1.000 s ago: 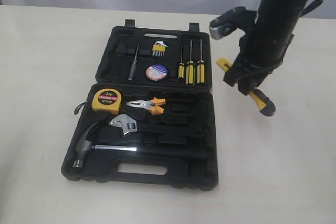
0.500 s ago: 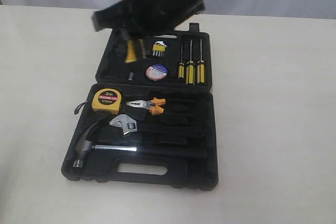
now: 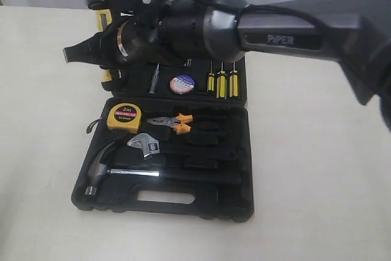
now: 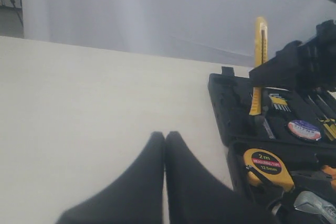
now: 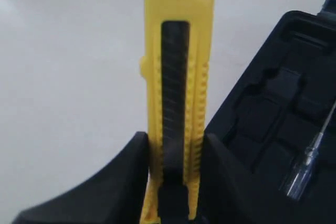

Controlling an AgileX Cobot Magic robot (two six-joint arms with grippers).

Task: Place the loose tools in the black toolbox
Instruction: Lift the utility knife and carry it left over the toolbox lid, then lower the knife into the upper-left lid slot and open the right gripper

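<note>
The yellow-black utility knife (image 5: 178, 77) stands upright between the jaws of my right gripper (image 5: 176, 145), which is shut on it. In the exterior view that gripper (image 3: 85, 53) reaches across the left end of the lid of the black toolbox (image 3: 183, 203), with the knife (image 3: 107, 75) showing above and below it. The yellow tape measure (image 3: 124, 117) and orange-handled pliers (image 3: 174, 122) lie in the base, and the black tape roll (image 3: 182, 84) lies in the lid. My left gripper (image 4: 165, 136) is shut and empty over bare table beside the box.
A steel hammer (image 3: 104, 169) and wrench (image 3: 145, 145) fill the front of the base. Yellow-black screwdrivers (image 3: 221, 80) sit in the lid. A thin clear-handled screwdriver (image 5: 310, 156) lies in the lid near the knife. Pale table (image 3: 317, 187) surrounds the box.
The right arm swung from the table right of the box across to the lid's left end, carrying the knife. The tools in the box have not moved.
</note>
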